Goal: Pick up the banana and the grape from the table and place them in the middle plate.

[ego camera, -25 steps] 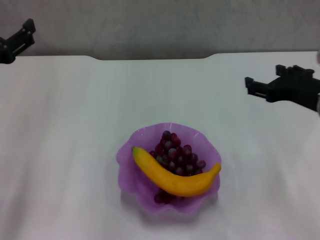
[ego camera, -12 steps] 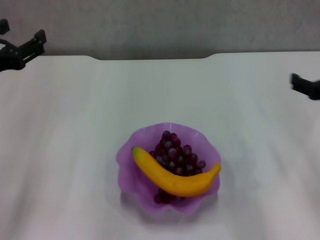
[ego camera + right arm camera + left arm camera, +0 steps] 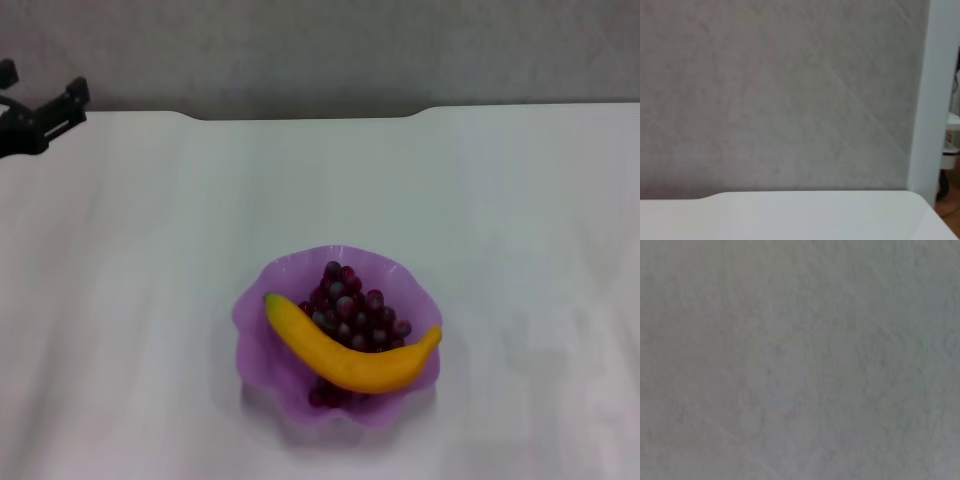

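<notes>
In the head view the purple scalloped middle plate (image 3: 262, 325) sits on the white table (image 3: 150, 250), near its front centre. The yellow banana (image 3: 345, 358) lies across the plate on top of the dark red grape (image 3: 350, 305) bunch. My left gripper (image 3: 40, 112) is far off at the table's back left corner, holding nothing, with its fingers spread apart. My right gripper is out of every view. The left wrist view is filled by grey wall; the right wrist view has the far table edge (image 3: 790, 212) below the wall.
A grey wall (image 3: 320, 50) runs behind the table's notched far edge (image 3: 310, 115). In the right wrist view a white pillar (image 3: 935, 100) stands beyond the table's corner.
My right gripper has slid off the right side of the head view and is gone. The left gripper came slightly further in at the back left. Plate, banana and grape have not moved.
</notes>
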You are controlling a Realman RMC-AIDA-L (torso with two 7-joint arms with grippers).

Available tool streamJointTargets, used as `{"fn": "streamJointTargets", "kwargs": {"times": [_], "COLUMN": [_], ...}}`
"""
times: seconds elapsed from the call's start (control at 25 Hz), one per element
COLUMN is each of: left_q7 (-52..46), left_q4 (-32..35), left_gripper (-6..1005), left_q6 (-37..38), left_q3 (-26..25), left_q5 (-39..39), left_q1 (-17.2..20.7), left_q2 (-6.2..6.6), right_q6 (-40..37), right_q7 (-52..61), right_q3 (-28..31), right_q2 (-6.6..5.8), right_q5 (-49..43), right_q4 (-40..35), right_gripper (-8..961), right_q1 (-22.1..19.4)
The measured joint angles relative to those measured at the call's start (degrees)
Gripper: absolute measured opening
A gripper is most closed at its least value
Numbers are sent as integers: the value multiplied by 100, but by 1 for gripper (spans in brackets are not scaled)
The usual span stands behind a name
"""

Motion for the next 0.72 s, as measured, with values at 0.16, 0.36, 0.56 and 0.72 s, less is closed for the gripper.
{"fn": "streamJointTargets", "kwargs": {"times": [0.16, 0.36, 0.56, 0.72], "left_q7": [28, 57, 63, 63], "left_q4": [-85, -151, -189, -190], "left_gripper": [876, 876, 876, 876], "left_q6": [10, 71, 179, 254], "left_q3": [37, 62, 64, 64], "left_q5": [1, 1, -8, -19], "left_q1": [-11, -39, -42, -18], "left_q2": [-5, -18, -25, -34], "right_q6": [305, 584, 1564, 2064], "right_q7": [17, 28, 30, 27], "right_q3": [-189, -367, -643, -748], "right_q2": [11, 24, 54, 62], "right_q5": [-131, -180, -495, -517], "right_q4": [-153, -244, -438, -653], "right_gripper": [851, 851, 851, 851], "right_q1": [-33, -68, -248, -321]}}
